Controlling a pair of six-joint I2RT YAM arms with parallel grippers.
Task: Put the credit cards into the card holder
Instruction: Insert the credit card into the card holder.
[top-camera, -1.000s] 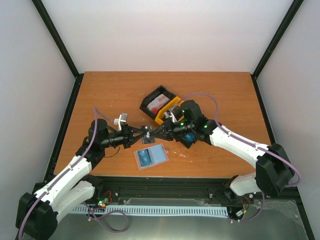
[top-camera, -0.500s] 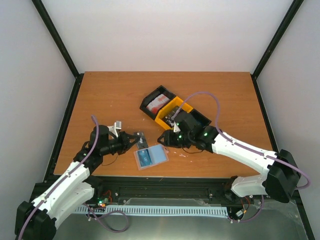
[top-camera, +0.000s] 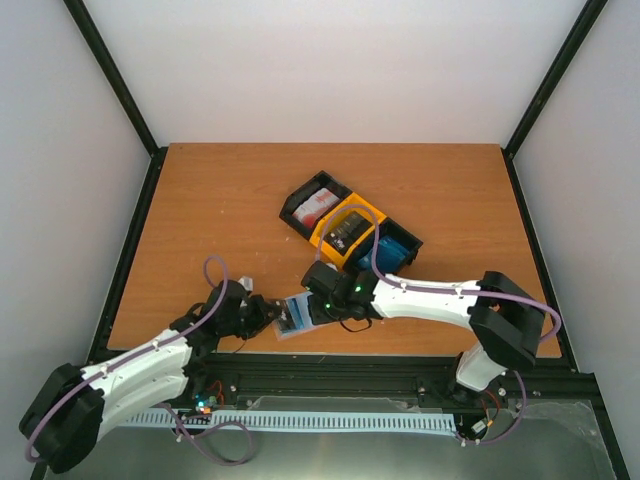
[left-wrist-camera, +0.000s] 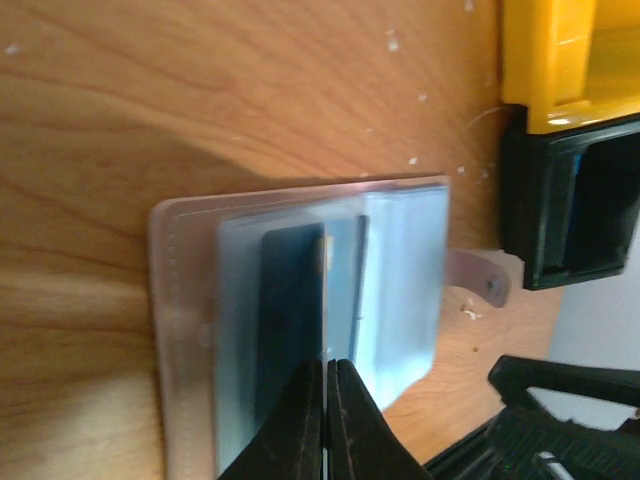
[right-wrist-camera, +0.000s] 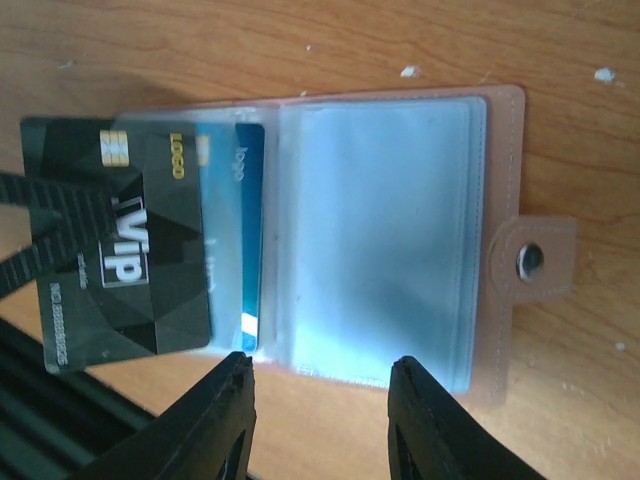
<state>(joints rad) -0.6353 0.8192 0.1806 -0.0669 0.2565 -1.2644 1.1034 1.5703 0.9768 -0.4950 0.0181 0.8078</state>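
the card holder (right-wrist-camera: 380, 230) lies open and flat on the table (top-camera: 200, 220) close to the near edge, clear pockets facing up, its snap tab (right-wrist-camera: 530, 260) sticking out on one side; a blue card (right-wrist-camera: 240, 220) sits inside one of the pockets beside the fold; the left gripper (left-wrist-camera: 326, 380) has its jaws pressed together on a black card (right-wrist-camera: 120, 260) marked vip, pinching it by one short end; in the right wrist view that card lies over the outer page of the holder, overlapping the blue card's pocket, with its free end at the pocket's mouth; whether it has slipped under the clear film i cannot tell; in the left wrist view the same card shows only edge-on, running out from the fingertips over the holder; the right gripper (right-wrist-camera: 320, 400) hangs just above the holder's edge with its jaws apart and nothing between them, one finger on each side of the fold; farther back on the table stand three bins in a row, touching: a black bin (top-camera: 290, 212) with red-and-white cards, a yellow bin (top-camera: 320, 238) with dark cards, and another black bin (top-camera: 410, 243) with blue cards
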